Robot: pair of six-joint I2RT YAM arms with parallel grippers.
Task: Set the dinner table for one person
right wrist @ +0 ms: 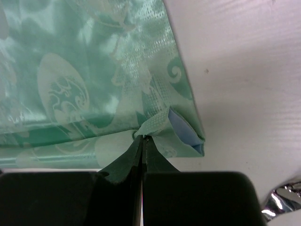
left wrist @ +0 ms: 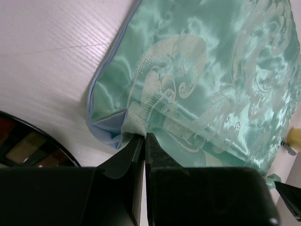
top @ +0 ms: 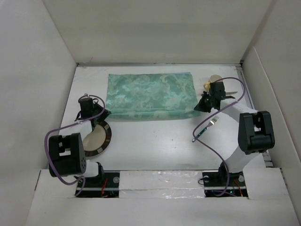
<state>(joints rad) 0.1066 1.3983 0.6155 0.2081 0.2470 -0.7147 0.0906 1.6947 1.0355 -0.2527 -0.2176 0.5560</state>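
Matte white table [top: 155,146] | your left fingers [left wrist: 134,153] and right fingers [right wrist: 131,155] each clench a glossy green placemat [top: 150,96] corner | round plate [top: 104,139], fork [top: 207,127] nearby

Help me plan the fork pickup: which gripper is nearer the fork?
Right. The right gripper pinches the placemat at its near right corner, just beyond the fork; the left gripper pinches its near left corner, far off by the plate.

The right tool [right wrist: 142,137] pinches a raised fold of the green placemat [right wrist: 94,70] near its corner, its fingertips pressed together on the cloth. Beside the fold the corner is turned up, showing a pale blue underside [right wrist: 181,129]. White bench [right wrist: 244,70] lies to the right. Something silvery [right wrist: 282,202] glints at the lower right edge.
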